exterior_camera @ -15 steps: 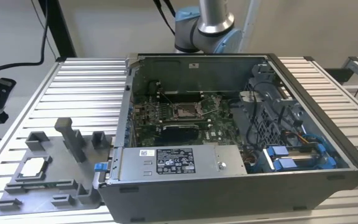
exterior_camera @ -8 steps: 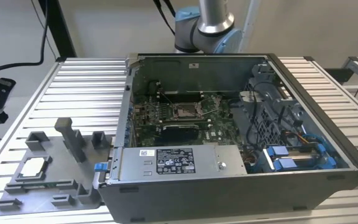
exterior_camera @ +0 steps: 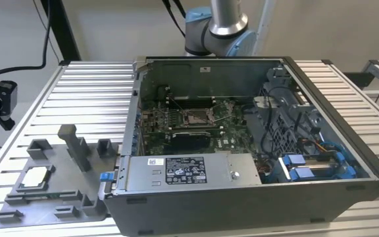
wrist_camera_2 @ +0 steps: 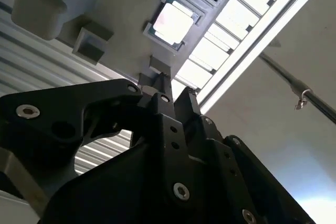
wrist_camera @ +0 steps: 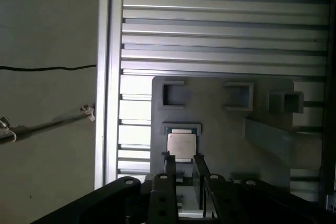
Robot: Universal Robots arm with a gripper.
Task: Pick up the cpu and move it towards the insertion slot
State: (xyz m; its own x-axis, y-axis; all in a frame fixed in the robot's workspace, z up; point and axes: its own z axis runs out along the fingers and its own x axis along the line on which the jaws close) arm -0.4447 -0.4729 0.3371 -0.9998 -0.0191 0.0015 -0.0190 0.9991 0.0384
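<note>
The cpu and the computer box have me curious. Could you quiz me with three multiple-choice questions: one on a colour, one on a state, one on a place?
1. The circuit board around the insertion slot is:
A red; B green; C white.
2. The end effector is:
A open, holding nothing; B shut on a screw; C shut on a cable.
3. The cpu lies:
A in the insertion slot; B held by the end effector; C in the grey tray beside the computer case.

Answers:
1 B: the exterior view shows green board around the silver frame.
2 A: in the first wrist view its fingers stand apart with nothing between them.
3 C: it sits in the tray, at the exterior view's left of the case.
</note>
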